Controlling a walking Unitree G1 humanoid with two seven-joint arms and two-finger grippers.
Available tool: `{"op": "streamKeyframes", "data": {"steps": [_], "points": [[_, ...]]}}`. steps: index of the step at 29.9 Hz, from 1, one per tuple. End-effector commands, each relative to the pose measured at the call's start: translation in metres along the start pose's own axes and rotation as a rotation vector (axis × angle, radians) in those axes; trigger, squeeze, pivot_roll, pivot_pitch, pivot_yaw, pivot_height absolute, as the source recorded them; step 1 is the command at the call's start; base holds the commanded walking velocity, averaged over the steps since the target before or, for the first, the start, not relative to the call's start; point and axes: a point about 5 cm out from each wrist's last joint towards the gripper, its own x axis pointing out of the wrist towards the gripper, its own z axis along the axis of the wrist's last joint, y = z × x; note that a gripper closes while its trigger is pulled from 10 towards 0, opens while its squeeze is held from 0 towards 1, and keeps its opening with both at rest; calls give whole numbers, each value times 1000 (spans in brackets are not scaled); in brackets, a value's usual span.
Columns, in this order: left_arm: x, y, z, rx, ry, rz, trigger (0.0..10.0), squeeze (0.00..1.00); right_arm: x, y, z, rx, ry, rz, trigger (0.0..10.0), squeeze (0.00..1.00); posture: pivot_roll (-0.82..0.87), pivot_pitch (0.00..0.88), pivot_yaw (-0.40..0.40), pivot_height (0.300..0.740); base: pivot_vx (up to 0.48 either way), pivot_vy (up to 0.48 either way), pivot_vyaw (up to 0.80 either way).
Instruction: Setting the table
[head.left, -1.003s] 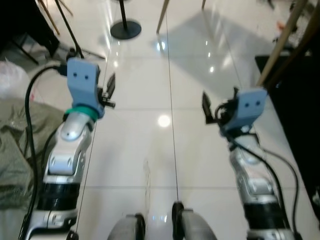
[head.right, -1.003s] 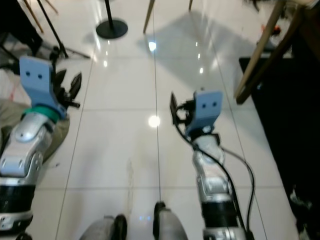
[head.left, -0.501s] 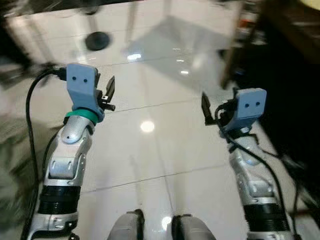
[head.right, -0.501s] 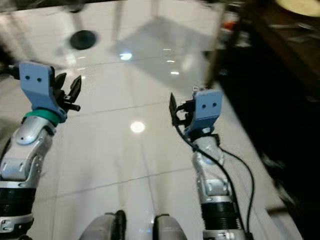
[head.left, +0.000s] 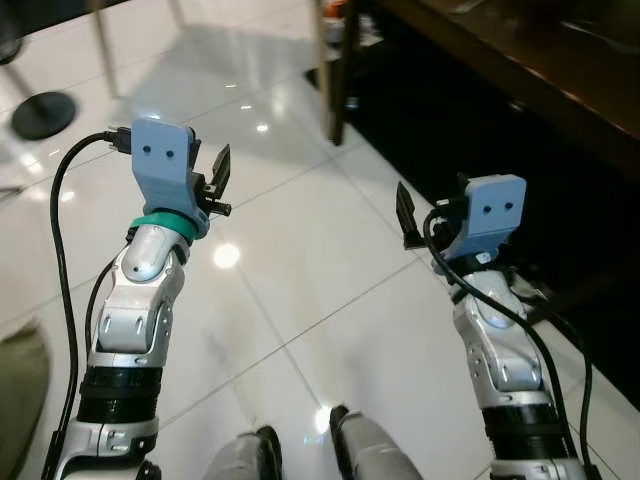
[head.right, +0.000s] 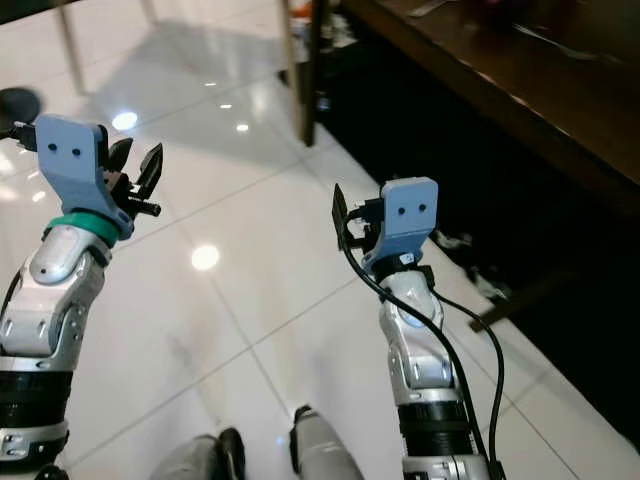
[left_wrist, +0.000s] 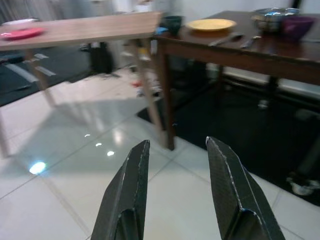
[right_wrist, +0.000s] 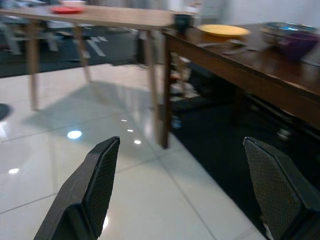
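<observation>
A dark wooden table (left_wrist: 240, 52) stands ahead to my right. On it lie a yellow plate (left_wrist: 210, 24), cutlery (left_wrist: 227, 39), a metal bowl (left_wrist: 270, 14) and a purple bowl (right_wrist: 295, 47). A dark cup (right_wrist: 182, 21) sits at its corner. Beside it, a light wooden table (left_wrist: 90, 31) carries a red plate (left_wrist: 22, 33). My left gripper (head.left: 218, 175) is raised over the floor, open and empty. My right gripper (right_wrist: 185, 190) is raised too, its fingers wide apart and holding nothing, near the dark table's edge.
Glossy white floor tiles (head.left: 300, 250) spread in front of me. A dark rug (head.right: 480, 200) lies under the dark table. A wooden table leg (head.left: 335, 70) stands at the rug's corner. A black round stand base (head.left: 42, 113) sits far left.
The whole view has swung to the right, bringing the dark table and rug into sight. Both arms keep the same raised pose with fingers open.
</observation>
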Motion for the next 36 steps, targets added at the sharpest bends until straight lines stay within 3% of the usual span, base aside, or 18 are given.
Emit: {"op": "streamKeyframes", "data": {"steps": [1,32,36], "points": [[-3,2,-5,0,26,11,10000,0,-1,2,-3,13,14,5,10000,0,-31,124,104,740,0,0,-800],[-1,3,-2,64,-2,26,10000,0,1,1,-2,26,10,-8,10000,0,-31,119,106,740,0,0,-800],[0,4,-1,101,-11,49,10000,0,1,0,-1,29,5,-17,10000,0,-30,121,106,740,408,0,-800]]}}
